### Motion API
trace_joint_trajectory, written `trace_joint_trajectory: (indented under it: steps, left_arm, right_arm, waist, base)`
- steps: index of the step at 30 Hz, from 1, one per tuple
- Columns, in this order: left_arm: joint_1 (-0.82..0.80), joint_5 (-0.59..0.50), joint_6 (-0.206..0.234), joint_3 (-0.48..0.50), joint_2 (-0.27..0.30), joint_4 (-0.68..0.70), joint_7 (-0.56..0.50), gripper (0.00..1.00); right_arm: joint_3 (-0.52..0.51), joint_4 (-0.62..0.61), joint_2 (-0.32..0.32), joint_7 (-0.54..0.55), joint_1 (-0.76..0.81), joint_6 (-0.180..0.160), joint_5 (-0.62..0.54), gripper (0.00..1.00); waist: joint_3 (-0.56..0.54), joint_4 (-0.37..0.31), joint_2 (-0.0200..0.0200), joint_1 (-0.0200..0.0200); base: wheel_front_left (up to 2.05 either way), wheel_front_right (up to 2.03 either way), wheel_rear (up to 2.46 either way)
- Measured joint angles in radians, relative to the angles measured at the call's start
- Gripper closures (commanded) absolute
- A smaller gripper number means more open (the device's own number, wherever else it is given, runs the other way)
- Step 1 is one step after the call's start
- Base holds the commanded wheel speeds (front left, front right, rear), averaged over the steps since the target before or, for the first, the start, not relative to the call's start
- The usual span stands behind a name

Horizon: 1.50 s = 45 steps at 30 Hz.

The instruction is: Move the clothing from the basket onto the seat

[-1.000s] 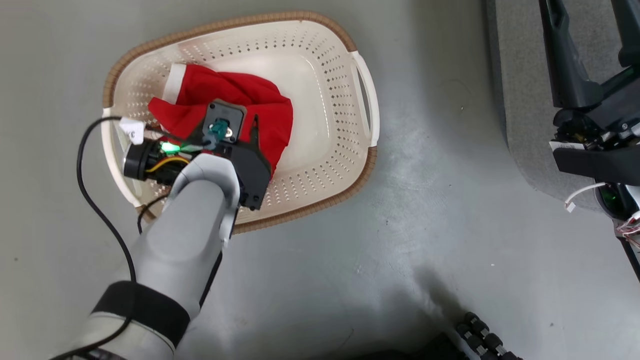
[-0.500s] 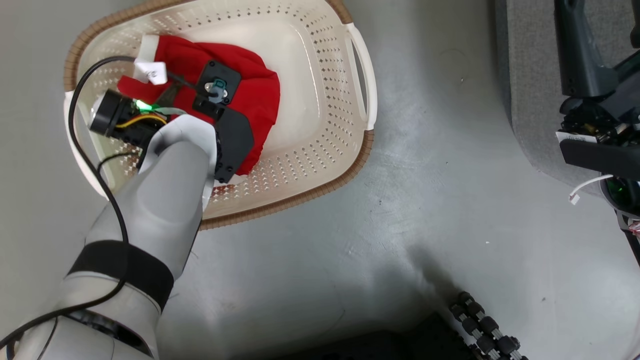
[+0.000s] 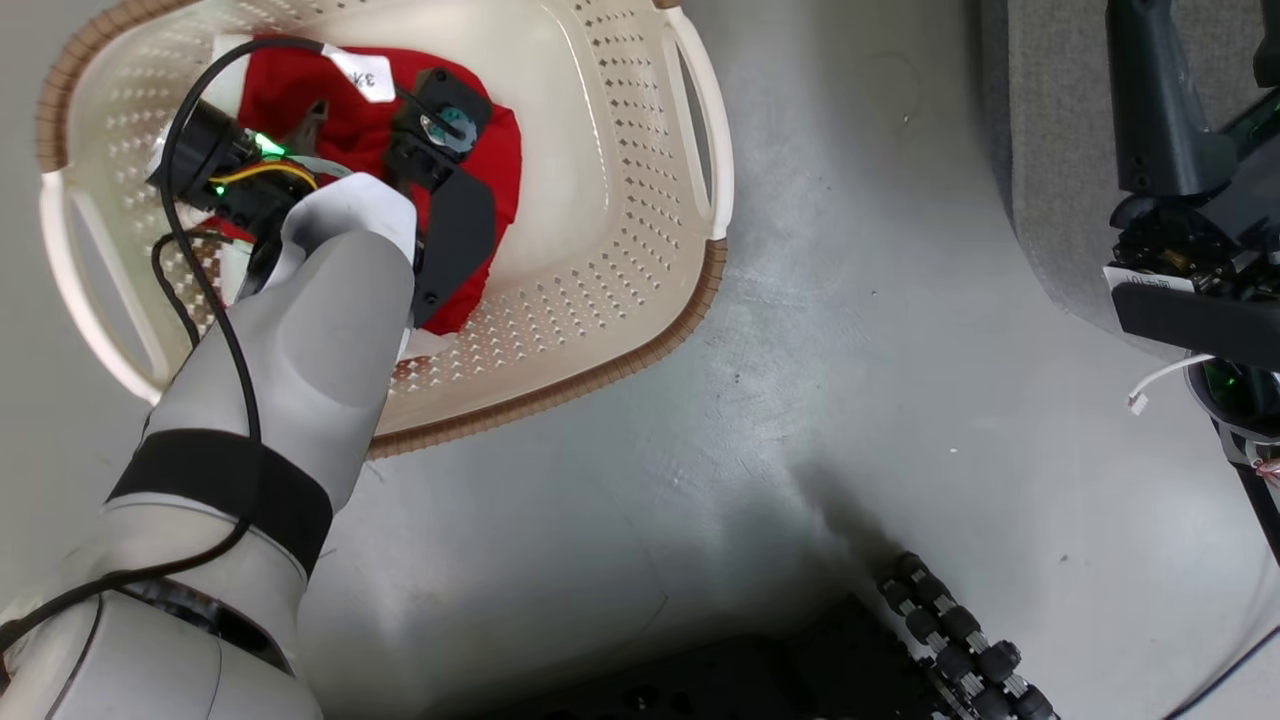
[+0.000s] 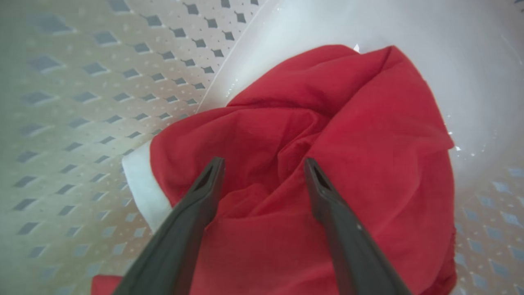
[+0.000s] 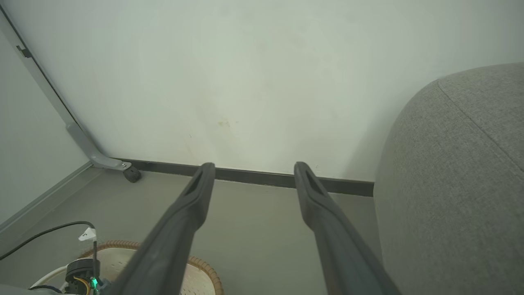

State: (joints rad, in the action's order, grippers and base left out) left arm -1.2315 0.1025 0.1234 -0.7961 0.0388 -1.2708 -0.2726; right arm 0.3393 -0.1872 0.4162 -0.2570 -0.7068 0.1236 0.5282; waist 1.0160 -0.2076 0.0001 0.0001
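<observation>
Upper left of the head view: basket (image 3: 600, 250) on the floor (image 3: 800, 400), clothing (image 3: 495, 165) bunched inside it. Left fingers (image 4: 204, 184) spread wide over the red cloth, gripping nothing; contact unclear. Upper right: seat (image 3: 1040, 150). Right fingers (image 5: 196, 192) spread wide, empty, in the air beside it.

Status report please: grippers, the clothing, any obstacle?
Left gripper open, poised over the clothing. Right gripper open, holding nothing, near the seat. Clothing lies in the basket, not yet grasped. No obstacle seen.
</observation>
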Motion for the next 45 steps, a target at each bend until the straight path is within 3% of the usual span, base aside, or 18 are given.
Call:
trace_joint_trajectory:
  steps: [10, 11, 13, 14, 25, 32, 37, 45]
  left_arm:
    - [-0.010, -0.044, 0.000, -0.038, 0.001, -0.013, -0.062, 0.00]
    - [-0.010, -0.045, 0.000, -0.039, 0.002, -0.013, -0.062, 0.05]
    - [-0.010, -0.045, 0.000, -0.039, 0.002, -0.014, -0.062, 0.80]
    - [-0.010, -0.044, 0.000, -0.036, 0.002, -0.014, -0.061, 1.00]
    - [0.042, -0.023, 0.000, -0.010, 0.002, -0.010, -0.019, 1.00]
    - [0.115, 0.042, 0.000, 0.021, 0.002, 0.072, 0.064, 1.00]
    - [0.171, 0.102, 0.000, 0.042, 0.001, 0.133, 0.127, 1.00]
    - [0.279, 0.295, 0.000, 0.153, 0.000, 0.244, 0.255, 1.00]
  right_arm:
    - [-0.016, -0.005, -0.003, 0.000, -0.001, 0.000, 0.010, 0.00]
    - [-0.017, -0.005, -0.003, 0.000, -0.001, 0.000, 0.010, 0.00]
    - [-0.018, -0.004, -0.003, 0.000, -0.001, 0.000, 0.010, 0.00]
    - [-0.018, -0.001, -0.003, 0.000, -0.001, 0.000, 0.010, 0.00]
    - [-0.017, 0.048, -0.002, 0.000, -0.020, 0.000, 0.010, 0.00]
    - [-0.012, 0.108, 0.014, 0.000, -0.020, 0.000, 0.010, 0.00]
    - [0.003, 0.150, 0.030, 0.000, -0.016, 0.000, 0.010, 0.00]
    - [0.047, 0.208, 0.038, 0.000, 0.014, 0.000, 0.009, 0.00]
  waist:
    - [0.038, -0.024, 0.0000, 0.0000]
    - [0.040, -0.025, 0.0000, 0.0000]
    - [0.042, -0.025, 0.0000, 0.0000]
    - [0.042, -0.025, 0.0000, 0.0000]
    - [-0.006, -0.010, -0.0002, -0.0002]
    - [-0.072, 0.005, -0.0002, -0.0002]
    - [-0.131, 0.021, -0.0002, -0.0003]
    - [-0.237, 0.055, -0.0002, -0.0002]
  base:
    - [0.00, 0.00, 0.00]
    - [0.00, 0.00, 0.00]
    - [0.00, 0.00, 0.00]
    - [0.00, 0.00, 0.00]
    - [0.00, 0.00, 0.00]
    - [0.00, 0.00, 0.00]
    - [0.00, 0.00, 0.00]
    - [0.00, 0.00, 0.00]
